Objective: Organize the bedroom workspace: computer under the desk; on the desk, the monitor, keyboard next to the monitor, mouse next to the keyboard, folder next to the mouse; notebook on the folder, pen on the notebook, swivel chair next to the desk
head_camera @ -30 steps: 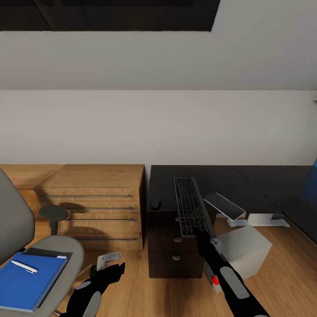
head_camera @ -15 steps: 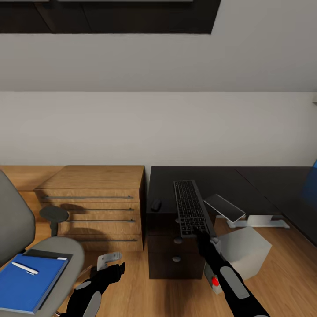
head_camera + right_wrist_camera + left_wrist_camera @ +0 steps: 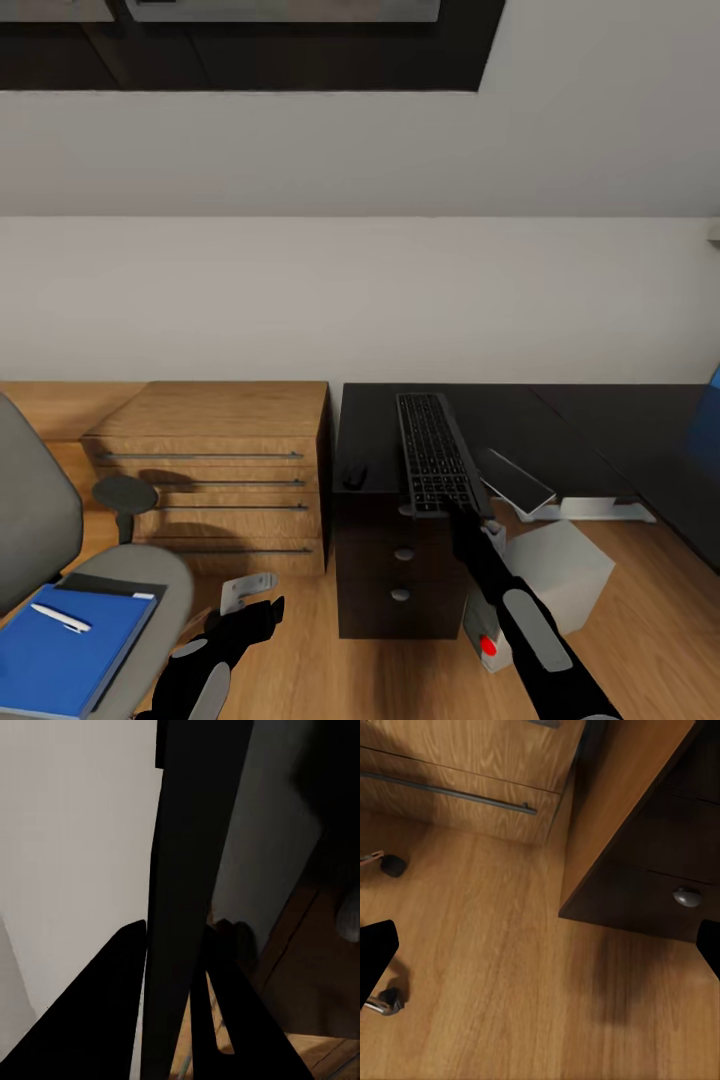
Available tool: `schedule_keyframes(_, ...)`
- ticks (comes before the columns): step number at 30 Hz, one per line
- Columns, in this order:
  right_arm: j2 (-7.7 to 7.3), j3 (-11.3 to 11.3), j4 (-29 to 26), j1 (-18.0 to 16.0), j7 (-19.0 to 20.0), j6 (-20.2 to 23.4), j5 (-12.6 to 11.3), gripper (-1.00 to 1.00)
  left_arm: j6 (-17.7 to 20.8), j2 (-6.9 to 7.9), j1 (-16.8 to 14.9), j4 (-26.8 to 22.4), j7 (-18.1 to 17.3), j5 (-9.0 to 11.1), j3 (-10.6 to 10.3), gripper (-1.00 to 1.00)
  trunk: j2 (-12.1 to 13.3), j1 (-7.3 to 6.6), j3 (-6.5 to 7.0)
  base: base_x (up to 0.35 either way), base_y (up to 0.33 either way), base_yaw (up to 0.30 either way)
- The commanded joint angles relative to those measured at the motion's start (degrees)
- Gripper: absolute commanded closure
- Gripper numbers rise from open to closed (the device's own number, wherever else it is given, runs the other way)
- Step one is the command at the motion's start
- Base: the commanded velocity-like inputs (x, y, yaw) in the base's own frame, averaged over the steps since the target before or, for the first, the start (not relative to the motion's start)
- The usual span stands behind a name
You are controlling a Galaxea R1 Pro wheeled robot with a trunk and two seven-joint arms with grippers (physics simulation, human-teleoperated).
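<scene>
The slim keyboard (image 3: 432,452) is held lengthwise in the air above the black desk (image 3: 570,420), its near end over the front edge. My right gripper (image 3: 461,514) is shut on that near end. In the right wrist view the keyboard (image 3: 191,870) runs edge-on between the fingers (image 3: 97,1012). The black mouse (image 3: 354,472) sits on the desk left of the keyboard. My left gripper (image 3: 250,600) hangs open over the floor, its fingertips (image 3: 375,952) wide apart. The blue folder (image 3: 55,655) lies on the swivel chair (image 3: 150,580) with the pen (image 3: 58,618) on top, the notebook (image 3: 115,583) a dark strip behind it. The computer (image 3: 555,575) stands on the floor.
A light wooden dresser (image 3: 220,460) with bar handles stands left of the desk's drawer unit (image 3: 400,580). A thin dark slab with a pale edge (image 3: 517,482) slants beside the keyboard. The desk's white leg (image 3: 590,508) is behind the computer. Chair casters (image 3: 390,999) sit near my left gripper.
My right arm has carried the keyboard farther over the desk, away from me. The head view has tilted slightly. The left arm has stayed put.
</scene>
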Motion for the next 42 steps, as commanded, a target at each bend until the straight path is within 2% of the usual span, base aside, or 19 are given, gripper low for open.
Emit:
schedule_keyframes(1, 0.01, -0.06, -0.71, 0.31, 0.17, 0.4, -0.5, 1.0, 0.15, 0.01, -0.04, -0.07, 0.54, 0.59, -0.07, -1.0, 0.39, -0.23, 0.12, 0.0, 0.0, 0.0)
schedule_keyframes(3, 0.06, -0.03, -5.96, 2.51, -1.08, 0.44, -0.54, 1.0, 0.14, 0.01, -0.04, -0.07, 0.54, 0.54, -0.07, -1.0, 1.19, -0.67, 0.48, 0.0, 0.0, 0.0)
schedule_keyframes(7, 0.22, 0.07, -13.91, 6.07, -8.17, 0.64, -0.87, 1.0, 0.14, 0.01, -0.04, -0.07, 0.48, 0.45, -0.07, -1.0, 1.19, -0.67, 0.48, 0.0, 0.0, 0.0)
schedule_keyframes(9, 0.62, 0.1, -20.82, 9.34, -11.4, 0.68, -0.98, 1.0, 0.14, 0.01, -0.04, -0.07, 0.47, 0.44, -0.07, -1.0, 1.19, -0.67, 0.48, 0.0, 0.0, 0.0)
schedule_keyframes(15, 0.94, 0.15, -32.85, 16.0, -13.39, 1.7, -1.05, 1.0, 0.14, 0.06, -0.05, -0.07, 0.38, 0.43, -0.07, -1.0, 1.19, -0.67, 0.48, 0.0, 0.0, 0.0)
schedule_keyframes(23, 0.98, 0.21, -33.89, 16.93, -13.59, 2.36, -1.06, 1.0, 0.14, 0.1, -0.04, -0.07, 0.37, 0.5, -0.07, -1.0, 1.19, -0.67, 0.48, -0.052, -0.053, 0.0)
schedule_keyframes(42, 1.07, 0.41, -33.68, 16.97, -13.51, 1.95, -0.97, 1.0, 0.06, 0.1, -0.05, 1.34, 0.54, 0.28, -0.07, -1.0, 1.19, -0.67, 0.48, -0.239, -0.235, 0.0)
